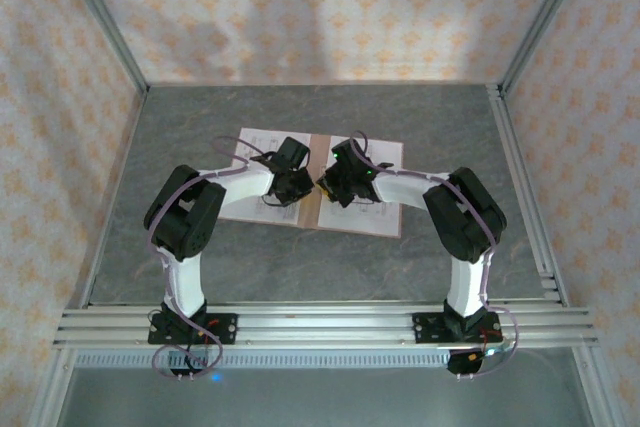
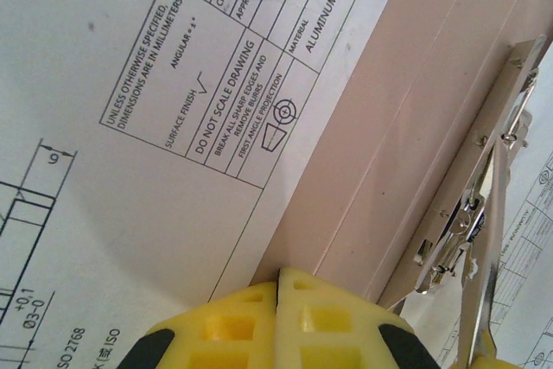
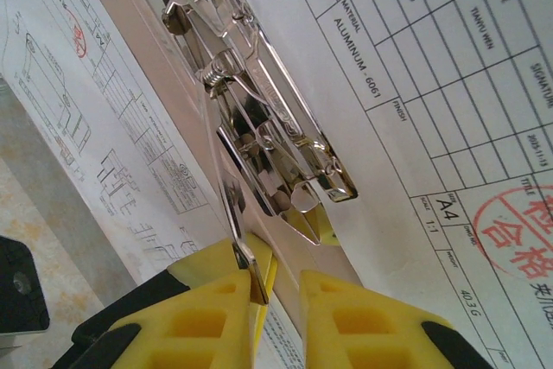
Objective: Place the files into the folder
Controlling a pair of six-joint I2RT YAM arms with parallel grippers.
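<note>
One folder [image 1: 320,144] lies open, long axis left-right, files [image 1: 252,152] on both halves.

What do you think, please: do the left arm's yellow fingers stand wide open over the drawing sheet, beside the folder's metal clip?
Not open: the left wrist view shows the left fingers shut, over the drawing sheet beside the folder's metal clip.

From above, the folder [image 1: 322,143] lies mostly in view, and print on the files [image 1: 248,152] is unreadably small.
</note>
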